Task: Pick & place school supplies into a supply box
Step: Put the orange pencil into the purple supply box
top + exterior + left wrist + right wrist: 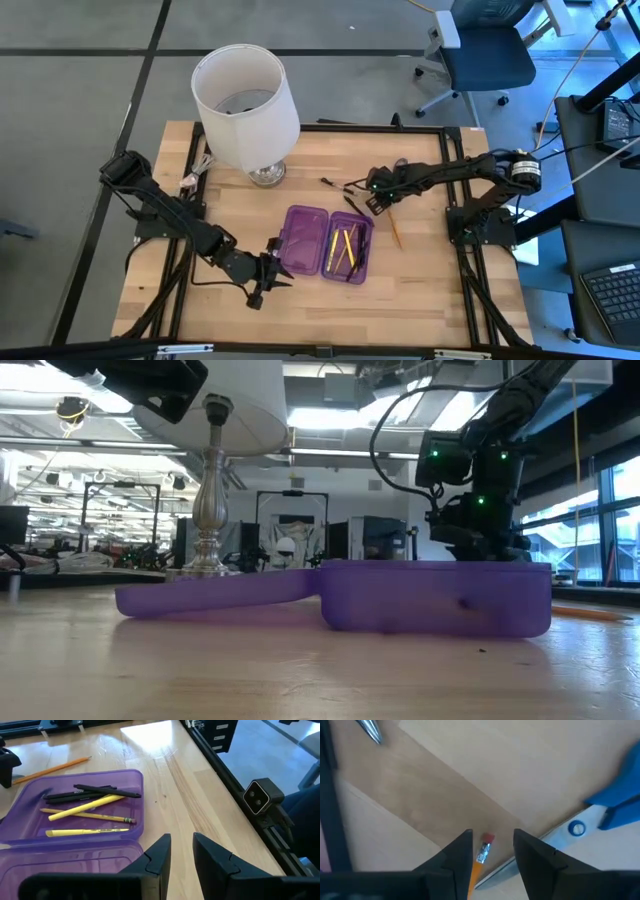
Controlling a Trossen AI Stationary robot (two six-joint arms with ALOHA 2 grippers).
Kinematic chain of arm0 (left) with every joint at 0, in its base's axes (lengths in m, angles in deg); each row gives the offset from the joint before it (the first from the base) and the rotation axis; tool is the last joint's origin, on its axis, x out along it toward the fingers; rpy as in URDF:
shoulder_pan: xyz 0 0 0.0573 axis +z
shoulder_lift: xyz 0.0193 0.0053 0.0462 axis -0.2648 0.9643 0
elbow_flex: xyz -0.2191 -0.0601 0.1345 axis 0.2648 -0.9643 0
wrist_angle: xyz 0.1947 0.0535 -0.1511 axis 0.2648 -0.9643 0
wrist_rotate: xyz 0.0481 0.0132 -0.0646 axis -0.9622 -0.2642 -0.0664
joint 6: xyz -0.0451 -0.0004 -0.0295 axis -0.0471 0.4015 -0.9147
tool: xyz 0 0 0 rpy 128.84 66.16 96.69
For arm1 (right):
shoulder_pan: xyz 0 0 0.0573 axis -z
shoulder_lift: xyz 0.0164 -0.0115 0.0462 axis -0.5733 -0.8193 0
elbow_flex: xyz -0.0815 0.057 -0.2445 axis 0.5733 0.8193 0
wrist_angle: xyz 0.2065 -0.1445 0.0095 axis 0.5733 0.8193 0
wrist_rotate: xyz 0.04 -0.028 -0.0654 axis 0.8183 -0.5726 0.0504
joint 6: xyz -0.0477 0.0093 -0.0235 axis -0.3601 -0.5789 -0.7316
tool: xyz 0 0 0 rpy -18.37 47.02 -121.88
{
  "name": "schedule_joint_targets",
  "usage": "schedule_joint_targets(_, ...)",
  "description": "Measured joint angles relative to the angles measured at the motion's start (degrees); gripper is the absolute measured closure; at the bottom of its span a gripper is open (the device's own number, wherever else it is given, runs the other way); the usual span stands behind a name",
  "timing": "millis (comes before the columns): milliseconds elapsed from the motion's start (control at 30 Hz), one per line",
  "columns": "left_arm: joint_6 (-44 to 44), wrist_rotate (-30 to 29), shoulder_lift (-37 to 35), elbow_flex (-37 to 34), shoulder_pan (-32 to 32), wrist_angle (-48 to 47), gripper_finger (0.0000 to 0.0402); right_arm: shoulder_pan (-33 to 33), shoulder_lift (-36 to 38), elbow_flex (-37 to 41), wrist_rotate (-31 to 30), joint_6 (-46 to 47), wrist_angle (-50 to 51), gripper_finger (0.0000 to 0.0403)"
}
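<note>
The purple supply box (322, 242) lies open near the table's middle. Its right half (75, 810) holds several black pens and yellow pencils (87, 806); its left half (303, 238) is bare. An orange pencil (395, 230) lies on the table to the box's right. My right gripper (492, 845) hovers open over the pencil's eraser end (485, 846), one finger on each side, touching nothing. The blue-handled scissors (615, 805) lie close beside it. My left gripper (181, 851) is open at the box's near left corner (278, 270), with nothing between its fingers.
A white-shaded lamp (245, 100) stands on its silver base (267, 172) at the far left of the table, behind the box. A thin dark pen (327, 182) lies far of the box. Bare wood lies near and right of the box.
</note>
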State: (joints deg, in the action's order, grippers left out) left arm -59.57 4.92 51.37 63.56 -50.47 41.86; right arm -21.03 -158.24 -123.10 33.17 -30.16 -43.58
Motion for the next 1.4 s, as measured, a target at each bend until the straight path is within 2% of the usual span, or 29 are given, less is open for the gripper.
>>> schedule_joint_targets(233,0.0,0.0,0.0,0.0,0.0,0.0,0.0327,0.0,-3.1,-0.4,0.6,0.4,0.2,0.0266)
schedule_joint_targets(533,0.0,0.1,0.0,0.0,0.0,0.0,0.0327,-0.1,-3.2,-0.3,1.2,1.1,0.2,0.036)
schedule_joint_targets(667,0.0,0.1,0.0,0.0,0.0,0.0,0.0327,-0.1,-3.2,-0.3,1.2,-0.3,0.3,0.0389)
schedule_joint_targets(867,0.0,0.2,0.0,0.0,0.0,0.0,0.0327,-0.4,-3.6,-1.6,0.8,0.0,2.1,0.0383)
schedule_joint_targets(1067,0.0,0.2,0.0,0.0,0.0,0.0,0.0327,-2.0,-4.0,-5.8,0.7,-0.2,10.7,0.0391)
schedule_joint_targets(1400,0.0,0.2,0.0,0.0,0.0,0.0,0.0327,-5.0,-3.8,-11.0,1.3,0.0,15.7,0.0391)
